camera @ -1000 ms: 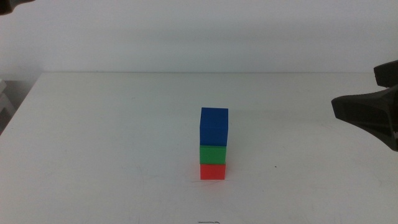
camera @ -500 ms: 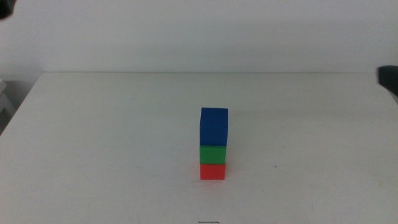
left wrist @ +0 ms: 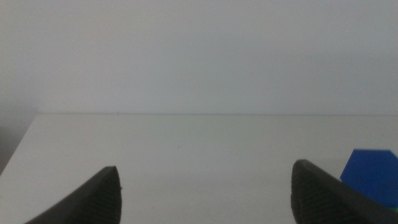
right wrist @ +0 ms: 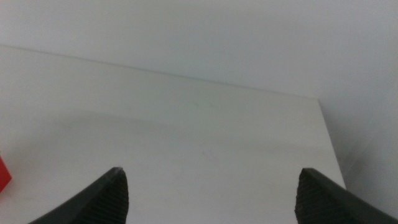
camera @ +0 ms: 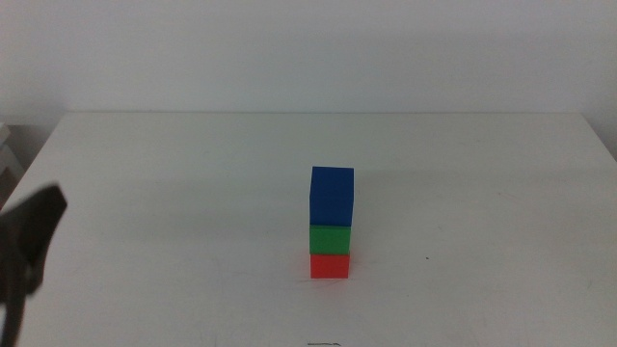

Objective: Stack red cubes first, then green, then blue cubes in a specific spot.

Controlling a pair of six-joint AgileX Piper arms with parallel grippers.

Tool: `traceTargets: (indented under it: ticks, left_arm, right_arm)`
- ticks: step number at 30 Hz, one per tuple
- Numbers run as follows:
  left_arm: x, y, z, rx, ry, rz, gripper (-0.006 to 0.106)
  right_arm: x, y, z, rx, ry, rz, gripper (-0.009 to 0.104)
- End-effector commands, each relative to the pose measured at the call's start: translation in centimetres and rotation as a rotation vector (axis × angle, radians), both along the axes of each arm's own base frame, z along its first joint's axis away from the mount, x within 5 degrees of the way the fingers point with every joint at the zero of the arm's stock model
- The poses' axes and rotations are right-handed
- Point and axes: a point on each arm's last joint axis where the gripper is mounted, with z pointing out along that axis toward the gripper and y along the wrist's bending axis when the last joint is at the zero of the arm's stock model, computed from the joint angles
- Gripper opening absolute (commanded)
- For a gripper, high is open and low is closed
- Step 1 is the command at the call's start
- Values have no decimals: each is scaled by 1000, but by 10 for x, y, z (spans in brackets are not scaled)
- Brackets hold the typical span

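Where the white table (camera: 174,173) meets the middle view's left edge, the left gripper (camera: 24,255) shows as a dark shape high over the surface, well apart from the cubes. Its wrist camera shows both jaws spread wide with only bare tabletop between them, so the claw is released and holds nothing; a corner of the blue cube (left wrist: 372,176) peeks in beside one jaw.

Further right, near the table's middle, stands the stack: the red cube (camera: 330,265) sits on the table, the green cube (camera: 330,238) rests squarely on it, and the blue cube (camera: 332,196) tops the pile, upright and aligned.

On the right, the right gripper (right wrist: 211,196) is outside the middle view; its own camera shows jaws wide apart, empty, over bare table.
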Motion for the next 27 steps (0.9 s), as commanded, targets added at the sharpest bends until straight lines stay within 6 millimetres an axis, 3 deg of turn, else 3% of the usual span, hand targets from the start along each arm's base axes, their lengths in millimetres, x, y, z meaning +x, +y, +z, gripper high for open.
traceTargets:
  ticks: [1, 8, 12, 18, 27]
  left_arm:
    - [-9, 2, -1, -59, -146, 6, 94]
    - [-32, 11, -61, -56, -161, 73, 94]
    - [-39, 16, -83, -52, -184, 150, 94]
    - [-41, 17, -100, -48, -164, 158, 94]
    - [-42, 17, -99, -49, -173, 158, 94]
  right_arm:
    - [-7, -2, 4, 4, -107, -15, 94]
    - [-43, -5, -38, -56, -225, -22, 94]
    - [-57, -6, -69, -70, -280, -26, 94]
    - [-60, -6, -101, -82, -266, -27, 94]
    - [-60, -7, -105, -120, -241, -26, 94]
